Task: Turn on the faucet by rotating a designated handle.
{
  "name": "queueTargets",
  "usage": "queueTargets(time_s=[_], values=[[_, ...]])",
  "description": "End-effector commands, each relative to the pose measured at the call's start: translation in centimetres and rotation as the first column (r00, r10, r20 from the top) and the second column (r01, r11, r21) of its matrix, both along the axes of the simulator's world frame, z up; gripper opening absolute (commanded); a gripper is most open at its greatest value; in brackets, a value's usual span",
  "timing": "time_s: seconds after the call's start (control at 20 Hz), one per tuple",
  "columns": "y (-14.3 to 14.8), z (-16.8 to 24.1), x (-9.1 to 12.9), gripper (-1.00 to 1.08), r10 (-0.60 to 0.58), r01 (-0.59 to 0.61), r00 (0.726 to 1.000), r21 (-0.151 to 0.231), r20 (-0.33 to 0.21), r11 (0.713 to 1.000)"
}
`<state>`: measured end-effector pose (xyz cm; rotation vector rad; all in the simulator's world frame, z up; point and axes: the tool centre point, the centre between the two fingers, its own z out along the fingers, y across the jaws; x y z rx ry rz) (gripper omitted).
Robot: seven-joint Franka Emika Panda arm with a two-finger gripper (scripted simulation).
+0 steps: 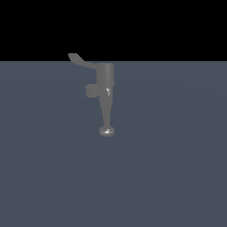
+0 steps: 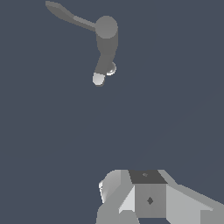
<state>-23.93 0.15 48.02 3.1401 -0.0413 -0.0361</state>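
Note:
The grey metallic faucet (image 1: 105, 77) stands on the slate floor, its tapering spout ending in a rounded knob (image 1: 106, 131). The handle (image 1: 82, 62), a thin flat lever with a curved tip, juts from the cylinder's top toward the exterior view's left. The wrist view looks down on the faucet (image 2: 106, 27) and its handle (image 2: 65, 15). My gripper (image 2: 140, 183) shows only in the wrist view, well away from the faucet and touching nothing. Its fingers sit together with no gap between them. The arm is out of the exterior view.
A short stubby knob (image 1: 91, 90) sticks out of the faucet body below the handle. A flat slate-grey floor (image 1: 177, 168) surrounds the faucet, under a black background.

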Motion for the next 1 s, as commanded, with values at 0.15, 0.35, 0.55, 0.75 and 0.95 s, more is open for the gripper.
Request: queueTargets(time_s=[0.15, 0.35, 0.55, 0.75, 0.95], values=[[0.3, -0.2, 1.4, -1.0, -0.066, 0.066, 0.998, 0.021, -0.004, 0.998], [0.7, -0.4, 2.9, -1.0, -0.137, 0.137, 0.991, 0.04, -0.012, 0.99], [1.1, -0.8, 4.7, -1.0, -0.225, 0.226, 0.974, 0.06, -0.025, 0.972], [1.6, -1.4, 6.6, -1.0, -0.317, 0.319, 0.948, 0.074, -0.043, 0.945], [2.1, -2.0, 8.5, -1.0, -0.407, 0.411, 0.911, 0.082, -0.062, 0.908]])
